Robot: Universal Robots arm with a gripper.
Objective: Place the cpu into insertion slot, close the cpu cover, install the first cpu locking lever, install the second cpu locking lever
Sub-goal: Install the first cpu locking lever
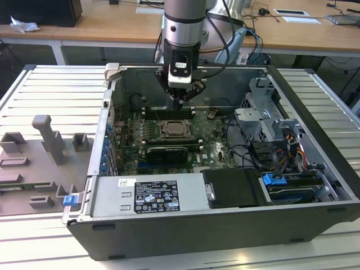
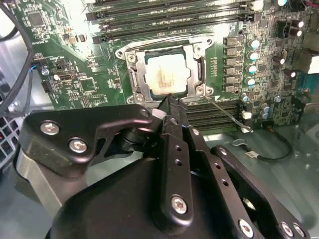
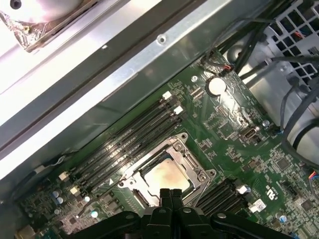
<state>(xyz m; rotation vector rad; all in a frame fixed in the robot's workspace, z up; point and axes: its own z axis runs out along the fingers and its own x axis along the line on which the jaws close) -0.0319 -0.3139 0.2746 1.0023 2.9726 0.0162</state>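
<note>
- While the gripper [image 1: 179, 103] hangs inside the open dark computer case [image 1: 185, 236], its two black metal fingers [image 2: 175, 149] are pressed together into one narrow wedge and hold nothing.
- From the exterior view, the wedge's tip lies at 12 o'clock of the insertion slot [image 1: 166, 133]. In the second wrist view it ends just over the slot's rim, and contact cannot be judged.
- The cpu [image 2: 167, 74], a flat square with a pale, matt silvery-beige top, sits in the slot.
- The cpu cover [image 2: 140, 79], a thin bright metal frame with a cut-out window, lies flat around the chip, with screw heads at its corners.
- Long black memory slots [image 2: 164, 17] flank the socket on two sides. A thin wire lever [image 2: 227, 114] slants away from one socket corner across one bank. Whether either lever is latched is hard to make out.
- On the green motherboard [image 1: 214, 149], a long black expansion card [image 1: 166, 153] lies at 6 o'clock of the slot in the exterior view. The grey, labelled power supply [image 1: 149, 197] lies beyond it.
- A perforated metal drive cage [image 1: 261, 115] and bundled cables [image 1: 247, 154] stand at 3 o'clock.
- Outside the case, at 9 o'clock, grey moulded fixture blocks [image 1: 53, 143] rest on the ribbed metal table [image 1: 34, 247].
- The gripper's black body covers the board nearest the camera in both wrist views. The slot's contacts are hidden under the chip.
</note>
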